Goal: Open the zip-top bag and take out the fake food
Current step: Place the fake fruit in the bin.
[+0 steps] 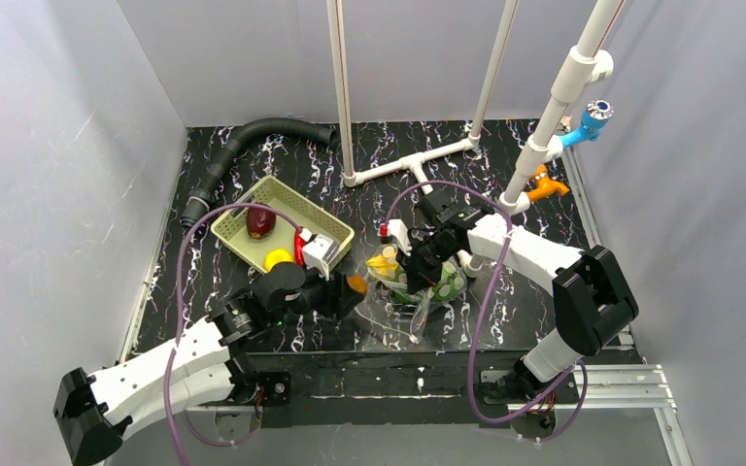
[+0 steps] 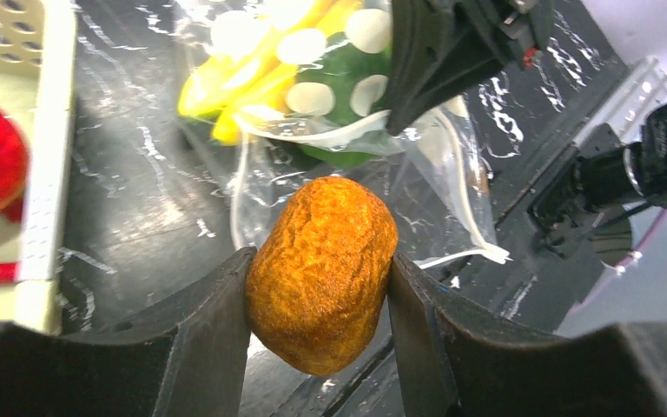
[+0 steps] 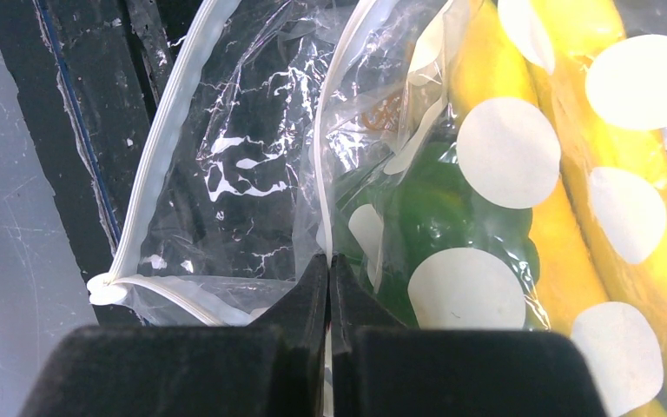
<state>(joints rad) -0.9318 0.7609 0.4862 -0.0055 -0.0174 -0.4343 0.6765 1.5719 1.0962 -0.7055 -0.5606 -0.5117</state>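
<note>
Carrying step: lift the orange piece (image 2: 321, 278) clear of the zip-top bag (image 2: 313, 97), squeeze steady, then swing it probably to the basket (image 1: 311, 206).
Left claw (image 2: 320, 261): half-wide, gripping the orange piece by its sides.
Right claw (image 3: 328, 269): closed, pinching the bag's film by the zip strip.
Bag: on the table (image 1: 379, 141), just beyond the left claw, with banana (image 3: 573, 217) and green piece (image 3: 452, 208) inside.

Pale green basket (image 1: 313, 216), black ribbed hose (image 1: 253, 131) behind it, white pipe frame (image 1: 413, 163), orange tap (image 1: 547, 184), perhaps a blue fitting (image 1: 584, 130)
</note>
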